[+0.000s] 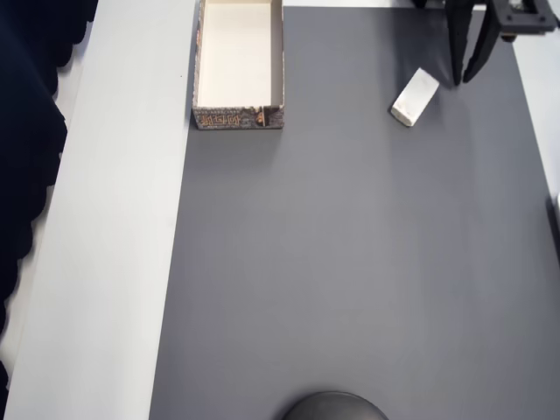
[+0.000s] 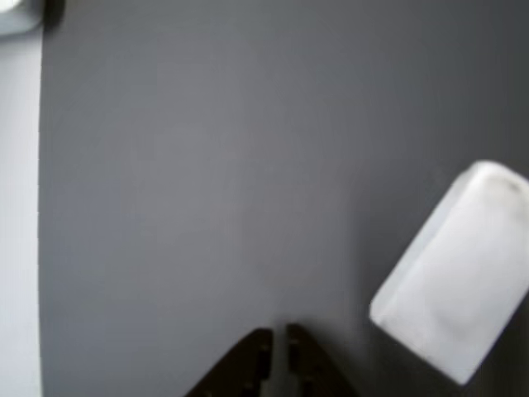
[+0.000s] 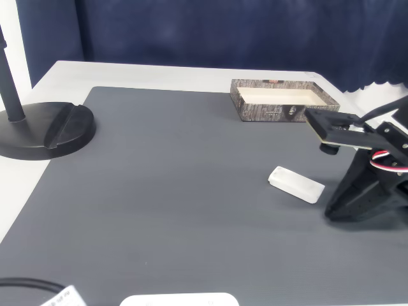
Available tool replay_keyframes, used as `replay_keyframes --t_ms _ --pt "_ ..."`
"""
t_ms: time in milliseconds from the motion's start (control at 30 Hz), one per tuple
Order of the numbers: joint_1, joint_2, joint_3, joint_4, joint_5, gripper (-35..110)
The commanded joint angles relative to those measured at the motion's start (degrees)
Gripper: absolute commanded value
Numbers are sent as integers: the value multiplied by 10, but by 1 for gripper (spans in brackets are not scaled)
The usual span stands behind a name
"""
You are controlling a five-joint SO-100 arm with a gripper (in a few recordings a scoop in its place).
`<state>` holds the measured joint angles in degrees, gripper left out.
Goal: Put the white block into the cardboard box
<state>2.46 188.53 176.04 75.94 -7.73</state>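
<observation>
Pincer (image 1: pixel 467 80) seen in overhead view at about 1 o'clock of the frame, black fingers pointing down toward the grey mat (image 1: pixel 367 262), tips drawn nearly together with only a thin slit between them; closed, gripping nothing. In wrist view, same pincer (image 2: pixel 278 335) at 6 o'clock of the frame, two dark fingertips (image 2: pixel 252 356) side by side, narrow gap, nothing held between. White block (image 1: pixel 414 97) lying flat on the mat just beside the pincer, at roughly 8 o'clock from the tips in overhead view, apart from them, long axis set on a diagonal. In wrist view, white block (image 2: pixel 459 277) at 3 to 4 o'clock of the frame, tilted, clear of the fingertips. In fixed view, pincer (image 3: pixel 335 210) low over the mat at 3 o'clock of the frame, exact tips hard to make out; white block (image 3: pixel 296 184) just to its 9 o'clock side, resting on the mat. Cardboard box (image 1: pixel 238 66) at 11 o'clock of the overhead frame, well apart from the block, cream interior bare, patterned end wall facing the frame's centre. In fixed view, cardboard box (image 3: pixel 284 101) at 12 o'clock from the block. Black round stand base (image 3: pixel 44 131) at 9 o'clock of the fixed view, on the white table (image 1: pixel 114 262).
</observation>
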Motion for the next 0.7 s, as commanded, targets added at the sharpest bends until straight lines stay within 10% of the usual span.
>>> replay_keyframes --t_ms 0,667 --pt "2 -12 -37 -37 -24 -2" --pt "71 -437 -373 42 67 -2"
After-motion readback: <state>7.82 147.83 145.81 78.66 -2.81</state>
